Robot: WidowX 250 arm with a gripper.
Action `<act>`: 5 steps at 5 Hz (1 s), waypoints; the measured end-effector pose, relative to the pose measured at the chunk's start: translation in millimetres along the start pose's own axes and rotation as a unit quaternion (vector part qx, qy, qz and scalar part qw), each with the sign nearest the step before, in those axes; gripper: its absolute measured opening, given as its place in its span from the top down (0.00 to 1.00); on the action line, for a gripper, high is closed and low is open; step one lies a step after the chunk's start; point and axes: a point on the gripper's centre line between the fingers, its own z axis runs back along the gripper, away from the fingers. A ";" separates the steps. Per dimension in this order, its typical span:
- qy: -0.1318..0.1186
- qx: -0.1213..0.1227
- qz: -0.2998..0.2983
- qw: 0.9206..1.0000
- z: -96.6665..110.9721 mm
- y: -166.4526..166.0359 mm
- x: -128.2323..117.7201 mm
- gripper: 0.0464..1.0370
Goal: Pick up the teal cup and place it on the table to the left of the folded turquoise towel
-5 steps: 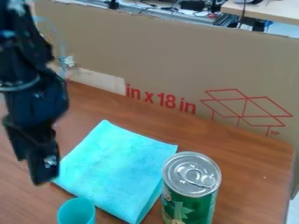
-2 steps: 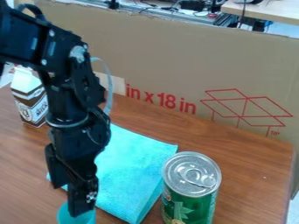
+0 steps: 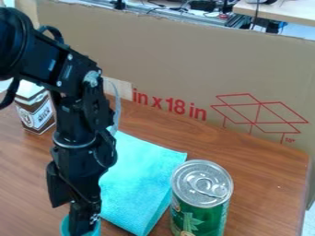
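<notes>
Wood-brown surface (image 3: 271, 193) carries a turquoise cup (image 3: 64, 226) at seven o'clock, where the black tool (image 3: 68, 220) hangs with fingers apart, one seemingly inside the rim, so an off-centre squeeze could tip the cup or snag the blue cloth (image 3: 141, 177) just beside it

The robot's arm (image 3: 77, 97) is black, built of chunky segments with small silvery screws, pale bluish strips on its upper link, a dark looped cable (image 3: 51, 32) and a thin translucent tube (image 3: 117, 103).
</notes>
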 end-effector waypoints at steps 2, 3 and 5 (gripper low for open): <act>0.017 -0.008 0.006 1.000 -13.5 -0.2 -10.7 0.37; 0.003 -0.017 0.007 1.000 -7.2 -5.9 -13.1 0.67; -0.067 -0.014 -0.013 0.998 44.7 -14.1 -21.2 0.96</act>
